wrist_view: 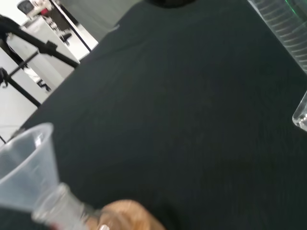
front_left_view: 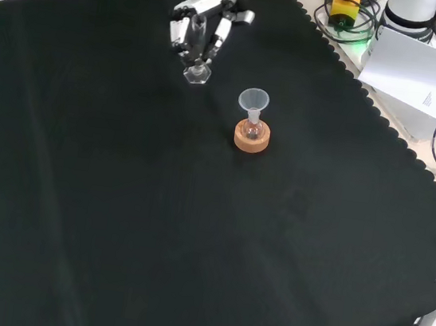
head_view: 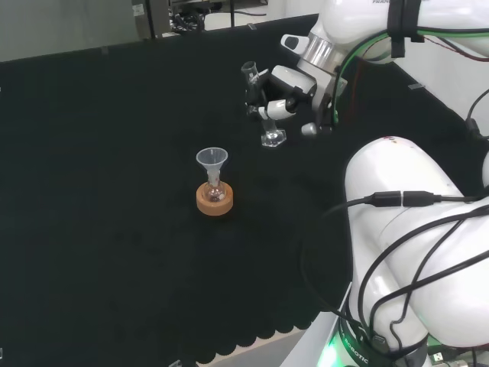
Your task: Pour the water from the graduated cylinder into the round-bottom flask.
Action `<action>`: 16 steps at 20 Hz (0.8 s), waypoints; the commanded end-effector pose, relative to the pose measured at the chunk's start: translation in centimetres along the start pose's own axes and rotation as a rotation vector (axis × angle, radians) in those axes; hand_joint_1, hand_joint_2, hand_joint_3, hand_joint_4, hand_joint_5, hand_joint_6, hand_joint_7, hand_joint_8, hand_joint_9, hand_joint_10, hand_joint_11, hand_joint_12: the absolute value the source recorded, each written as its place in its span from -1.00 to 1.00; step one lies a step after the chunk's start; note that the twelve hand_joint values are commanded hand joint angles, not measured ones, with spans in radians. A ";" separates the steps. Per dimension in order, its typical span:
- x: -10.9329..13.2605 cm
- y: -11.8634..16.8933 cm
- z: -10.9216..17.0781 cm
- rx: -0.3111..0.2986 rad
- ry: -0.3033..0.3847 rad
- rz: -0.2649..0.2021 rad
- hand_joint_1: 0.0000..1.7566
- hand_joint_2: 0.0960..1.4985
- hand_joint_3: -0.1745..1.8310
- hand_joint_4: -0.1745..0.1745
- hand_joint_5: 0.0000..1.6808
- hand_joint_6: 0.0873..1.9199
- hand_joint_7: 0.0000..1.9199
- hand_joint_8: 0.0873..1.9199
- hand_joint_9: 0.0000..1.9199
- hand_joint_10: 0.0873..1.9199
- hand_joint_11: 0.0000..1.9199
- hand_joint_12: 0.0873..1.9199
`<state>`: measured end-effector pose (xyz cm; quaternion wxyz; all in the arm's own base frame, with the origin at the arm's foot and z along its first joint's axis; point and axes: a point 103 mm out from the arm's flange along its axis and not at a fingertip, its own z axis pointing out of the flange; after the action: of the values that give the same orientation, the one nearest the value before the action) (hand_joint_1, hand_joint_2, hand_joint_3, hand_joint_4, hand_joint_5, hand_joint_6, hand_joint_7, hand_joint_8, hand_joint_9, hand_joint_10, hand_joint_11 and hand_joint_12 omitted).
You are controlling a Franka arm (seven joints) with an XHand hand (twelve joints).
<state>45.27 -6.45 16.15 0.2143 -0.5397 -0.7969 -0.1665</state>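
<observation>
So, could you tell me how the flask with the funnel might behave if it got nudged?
Probably top-heavy: the wide funnel sits high on the small flask. The cork ring likely keeps the flask from rolling, but the funnel seems merely set in the neck and could topple.

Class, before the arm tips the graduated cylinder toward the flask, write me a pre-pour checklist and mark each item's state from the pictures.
1. Robot hand curled round the graduated cylinder: ok.
2. Cylinder upright, base off the black cloth: ok.
3. Funnel seated in the round-bottom flask: ok.
4. Flask sitting in its cork ring: ok.
5. Cylinder lip over the funnel: not ok, it is off to one side.
6. Water level in the cylinder: cannot tell.
</observation>
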 end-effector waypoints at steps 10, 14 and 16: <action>3.9 -5.8 0.5 0.179 -0.224 0.069 0.31 0.44 -0.78 -1.00 0.15 0.04 0.28 -0.69 0.46 -1.00 0.25 -0.24; 4.1 -6.0 0.8 0.249 -0.284 0.079 0.31 0.44 -0.78 -1.00 0.15 0.04 0.28 -0.69 0.46 -1.00 0.25 -0.24; 4.3 -6.1 1.1 0.278 -0.317 0.076 0.31 0.44 -0.78 -1.00 0.15 0.04 0.28 -0.69 0.46 -1.00 0.25 -0.25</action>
<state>38.65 -5.33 17.47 0.1776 -0.5621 -0.8076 -0.0166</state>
